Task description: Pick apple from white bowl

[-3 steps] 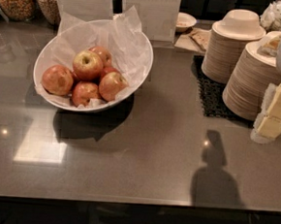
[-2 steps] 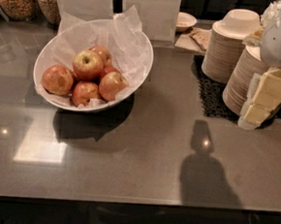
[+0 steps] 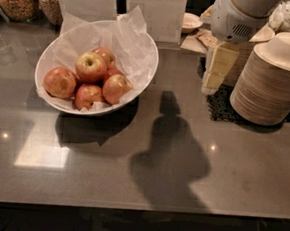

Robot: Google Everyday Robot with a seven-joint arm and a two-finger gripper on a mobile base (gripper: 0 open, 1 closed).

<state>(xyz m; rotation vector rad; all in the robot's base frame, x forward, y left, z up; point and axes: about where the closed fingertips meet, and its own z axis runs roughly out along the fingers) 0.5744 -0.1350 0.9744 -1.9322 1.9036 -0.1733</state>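
Over the right side of the dark grey stone counter (image 3: 242, 160), just beside two stacks of beige disposable bowls (image 3: 273, 82), hangs the cream-coloured gripper (image 3: 211, 85); open or closed, I cannot tell. Bare counter lies between it and the wide, paper-lined white bowl (image 3: 140, 79), well apart, where the yellow-patched red-orange apple (image 3: 91, 66) tops at least five apples
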